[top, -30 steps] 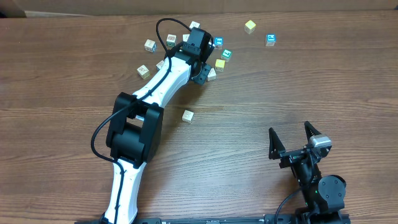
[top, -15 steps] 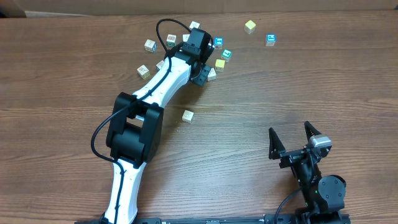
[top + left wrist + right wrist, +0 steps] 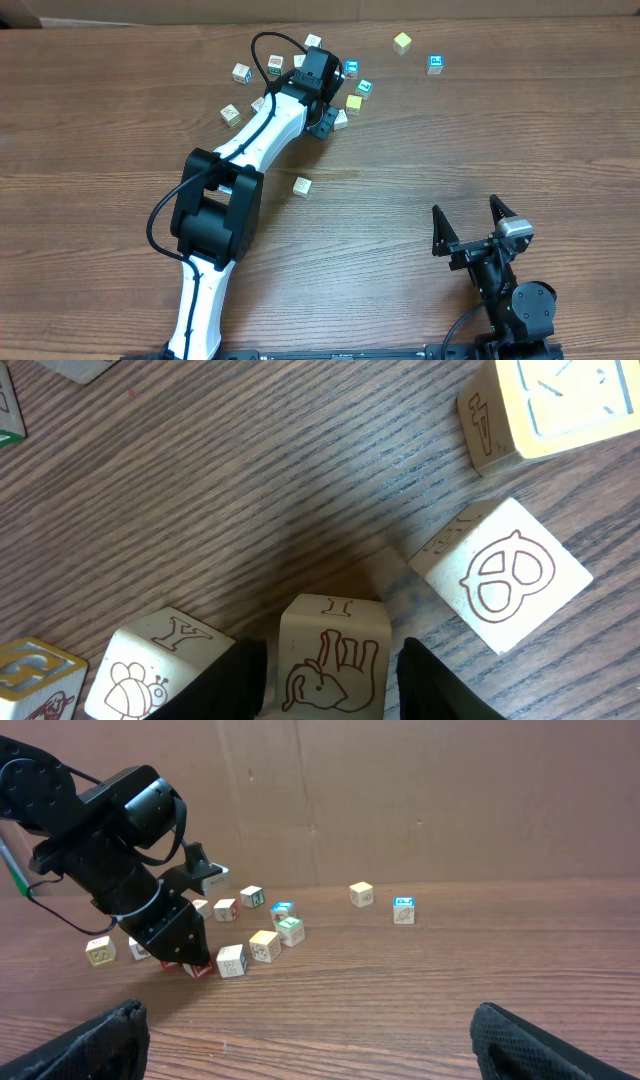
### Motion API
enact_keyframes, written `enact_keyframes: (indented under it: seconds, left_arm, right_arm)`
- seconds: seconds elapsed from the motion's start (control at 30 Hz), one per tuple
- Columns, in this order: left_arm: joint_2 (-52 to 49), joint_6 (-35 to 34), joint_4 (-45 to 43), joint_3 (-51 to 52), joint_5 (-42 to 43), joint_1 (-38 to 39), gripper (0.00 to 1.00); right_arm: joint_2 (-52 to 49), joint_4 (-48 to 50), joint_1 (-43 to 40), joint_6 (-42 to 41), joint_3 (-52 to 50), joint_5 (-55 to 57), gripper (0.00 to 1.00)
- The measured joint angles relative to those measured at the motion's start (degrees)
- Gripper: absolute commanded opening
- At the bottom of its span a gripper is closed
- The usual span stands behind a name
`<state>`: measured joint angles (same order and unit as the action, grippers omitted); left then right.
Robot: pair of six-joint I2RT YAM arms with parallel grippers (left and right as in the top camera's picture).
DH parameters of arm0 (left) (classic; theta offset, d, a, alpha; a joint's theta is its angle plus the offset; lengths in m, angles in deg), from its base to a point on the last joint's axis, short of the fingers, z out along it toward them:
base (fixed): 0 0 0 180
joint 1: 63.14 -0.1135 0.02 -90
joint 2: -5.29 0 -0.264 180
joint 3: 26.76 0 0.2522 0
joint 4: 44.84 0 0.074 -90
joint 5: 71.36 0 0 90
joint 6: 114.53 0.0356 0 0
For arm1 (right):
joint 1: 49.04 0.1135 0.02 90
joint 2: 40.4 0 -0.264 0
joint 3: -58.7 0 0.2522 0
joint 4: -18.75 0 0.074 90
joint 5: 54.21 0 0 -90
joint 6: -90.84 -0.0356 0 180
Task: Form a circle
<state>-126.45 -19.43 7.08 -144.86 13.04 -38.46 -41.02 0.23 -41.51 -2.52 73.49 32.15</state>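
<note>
Small whitish cubes with printed faces lie in a loose arc at the far middle of the table, the cluster for the circle. My left gripper reaches down into it. In the left wrist view its jaws stand either side of an OK-hand cube, with a thin gap on each side, so it is open. A bee cube lies to the left and a pretzel cube to the right. My right gripper stands wide open and empty near the front right.
Two cubes lie apart at the far right, and one cube sits alone nearer the middle. The left arm stretches diagonally across the left half. A cardboard wall backs the table.
</note>
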Motion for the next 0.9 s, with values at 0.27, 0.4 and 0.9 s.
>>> enact_keyframes:
  seconds: [0.27,0.4,0.9]
  left_arm:
    - [0.0,0.0,0.0,0.0,0.0,0.0,0.35]
    - [0.0,0.0,0.0,0.1,0.0,0.0,0.37]
    - [7.0,-1.2,3.8,0.0,0.0,0.0,0.31]
  right_arm:
    - [0.0,0.0,0.0,0.0,0.0,0.0,1.00]
    - [0.0,0.0,0.0,0.0,0.0,0.0,1.00]
    - [0.0,0.0,0.0,0.0,0.0,0.0,1.00]
